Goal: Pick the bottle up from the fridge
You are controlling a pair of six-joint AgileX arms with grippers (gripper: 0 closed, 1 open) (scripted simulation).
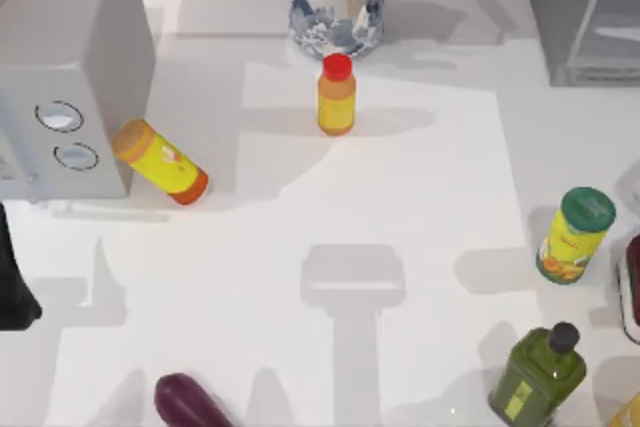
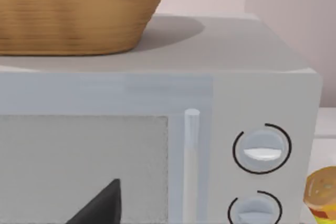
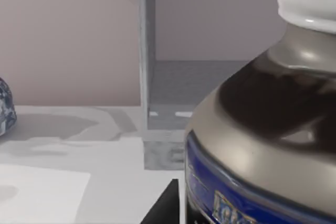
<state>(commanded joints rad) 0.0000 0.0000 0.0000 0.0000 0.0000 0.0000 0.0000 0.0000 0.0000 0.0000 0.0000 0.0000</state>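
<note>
One bottle, white cap, dark body, blue label, looms close before right end effector; grip state: cannot tell. Fridge at 1 o'clock, standing open. Left arm parked 9 o'clock beside microwave.

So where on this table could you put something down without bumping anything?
The wide middle is bare, between the red-capped bottle, the tipped yellow canister and the green-lidded can. The right edge is crowded: that can, the olive bottle and more beside them.
</note>
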